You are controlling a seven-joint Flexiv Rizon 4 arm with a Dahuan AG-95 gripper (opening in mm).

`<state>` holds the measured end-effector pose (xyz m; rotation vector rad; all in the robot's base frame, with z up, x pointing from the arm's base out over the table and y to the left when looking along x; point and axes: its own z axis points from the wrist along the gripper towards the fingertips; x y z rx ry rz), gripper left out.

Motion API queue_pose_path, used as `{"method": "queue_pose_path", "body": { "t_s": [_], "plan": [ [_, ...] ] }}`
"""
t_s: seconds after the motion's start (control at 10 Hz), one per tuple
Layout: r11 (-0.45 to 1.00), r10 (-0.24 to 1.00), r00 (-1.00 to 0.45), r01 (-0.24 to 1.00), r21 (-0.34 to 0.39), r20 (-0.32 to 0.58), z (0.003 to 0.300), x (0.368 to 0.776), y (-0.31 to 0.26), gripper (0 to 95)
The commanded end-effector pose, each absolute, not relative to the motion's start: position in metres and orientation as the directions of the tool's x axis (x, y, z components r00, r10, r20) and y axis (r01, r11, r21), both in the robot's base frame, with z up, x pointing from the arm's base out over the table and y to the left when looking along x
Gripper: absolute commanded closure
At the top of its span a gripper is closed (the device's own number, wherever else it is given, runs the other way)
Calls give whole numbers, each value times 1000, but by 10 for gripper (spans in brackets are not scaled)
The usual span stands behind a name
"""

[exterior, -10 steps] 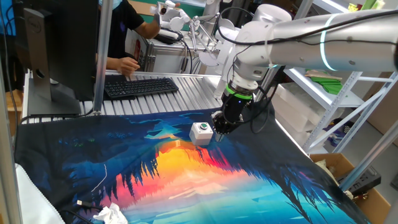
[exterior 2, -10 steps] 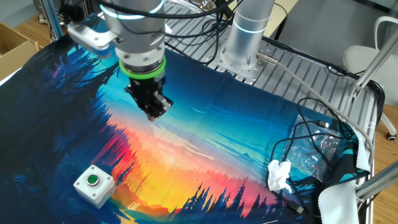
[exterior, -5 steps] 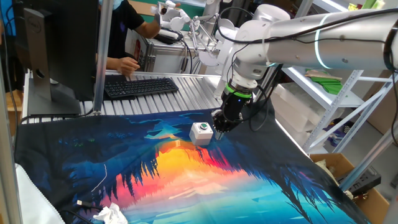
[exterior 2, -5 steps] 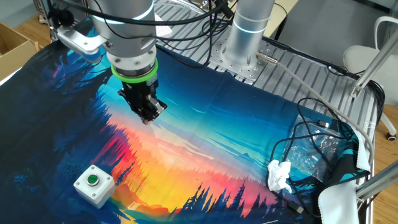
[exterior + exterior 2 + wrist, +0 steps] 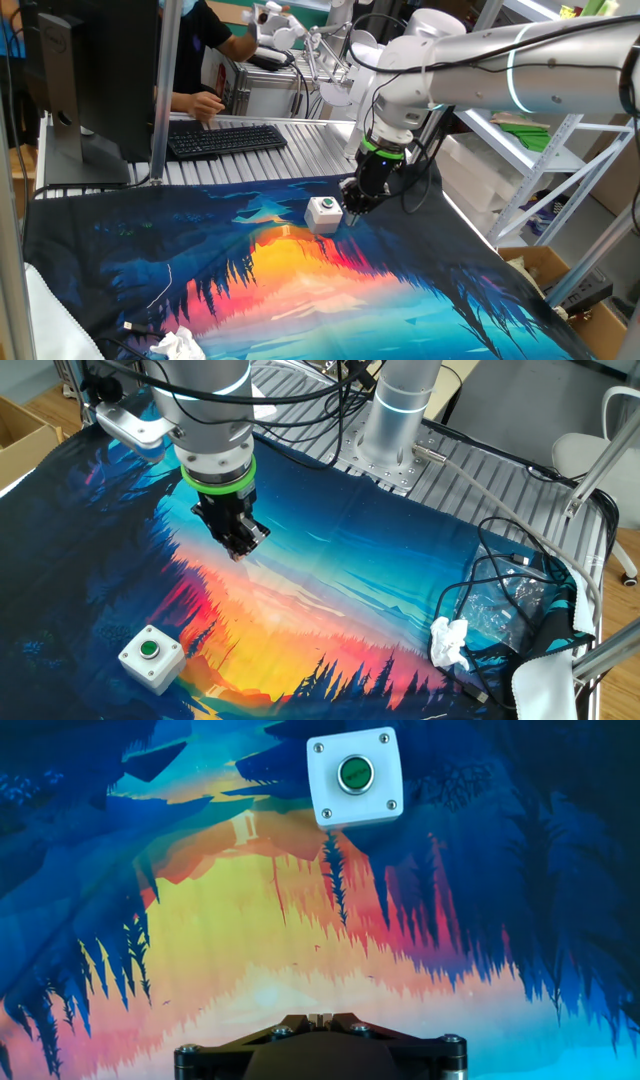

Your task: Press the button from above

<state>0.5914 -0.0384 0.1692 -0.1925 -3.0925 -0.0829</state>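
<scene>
Tool (image 5: 238, 547) apparently shifted left; then halted

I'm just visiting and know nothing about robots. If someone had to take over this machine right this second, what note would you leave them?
Pincer: hangs above the printed cloth, holding nothing. The hand view shows its tips are shut.

Button: a white box with a green cap, upright on the cloth, well away from the pincer. In the hand view it sits near the top edge, so the pincer is not over it.

Done: nothing pressed; the pincer is not touching the button.

Left: bring the pincer over the green cap, then push straight down on it.
</scene>
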Motion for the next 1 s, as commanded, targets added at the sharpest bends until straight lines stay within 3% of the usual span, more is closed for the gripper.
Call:
{"method": "queue_pose_path", "body": {
  "t_s": [0.1,1.0],
  "plan": [
    [990,128,-991,130,50,46,168,591,-38,950],
    [989,133,-990,135,52,49,157,595,-38,950]
  ]
}}
